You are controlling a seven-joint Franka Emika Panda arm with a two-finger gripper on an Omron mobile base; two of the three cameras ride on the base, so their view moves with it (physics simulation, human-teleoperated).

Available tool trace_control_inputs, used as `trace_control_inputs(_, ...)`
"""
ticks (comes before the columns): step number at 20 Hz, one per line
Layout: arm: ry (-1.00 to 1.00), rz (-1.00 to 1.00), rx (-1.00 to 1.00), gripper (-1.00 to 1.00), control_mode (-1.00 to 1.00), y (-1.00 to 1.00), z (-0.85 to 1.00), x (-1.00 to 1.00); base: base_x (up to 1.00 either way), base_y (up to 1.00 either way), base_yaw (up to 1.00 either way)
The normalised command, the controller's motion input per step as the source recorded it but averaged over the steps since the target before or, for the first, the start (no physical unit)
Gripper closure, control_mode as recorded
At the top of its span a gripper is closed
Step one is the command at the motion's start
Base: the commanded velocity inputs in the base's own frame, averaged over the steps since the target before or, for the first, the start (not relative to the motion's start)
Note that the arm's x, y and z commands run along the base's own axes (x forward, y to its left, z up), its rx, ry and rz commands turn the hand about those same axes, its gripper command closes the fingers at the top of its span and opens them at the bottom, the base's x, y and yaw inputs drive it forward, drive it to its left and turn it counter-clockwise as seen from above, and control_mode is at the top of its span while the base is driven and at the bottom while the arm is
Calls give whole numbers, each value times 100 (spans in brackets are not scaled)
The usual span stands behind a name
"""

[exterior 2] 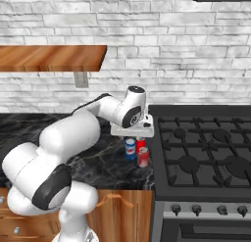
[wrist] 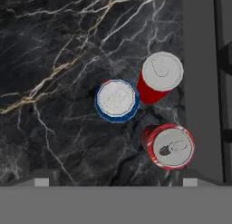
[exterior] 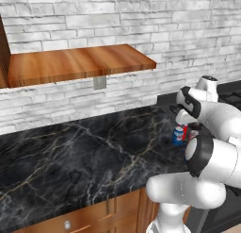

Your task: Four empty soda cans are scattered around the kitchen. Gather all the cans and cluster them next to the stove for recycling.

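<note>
Cans are standing upright in a tight cluster on the table just beside the stove: blue can, two red cans. Fingers are hanging spread and empty directly above them, grasping nothing

Three soda cans stand clustered upright on the bench, at its right edge beside the stove.

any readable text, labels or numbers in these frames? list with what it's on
None readable.
Blue and white can: pale label marks, too blurred to read.
Two red cans: no legible lettering; tops plain silver.
Stove knobs: no markings that can be made out.
</note>
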Motion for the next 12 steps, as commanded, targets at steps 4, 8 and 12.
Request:
trace_control_inputs(4,-34,0,6,-100,-100,-16,38,-76,0,0,0)
trace_control_inputs(8,-47,0,10,-100,-100,-8,29,-55,0,0,0)
trace_control_inputs(12,-50,0,7,-100,-100,0,7,-45,0,0,0)
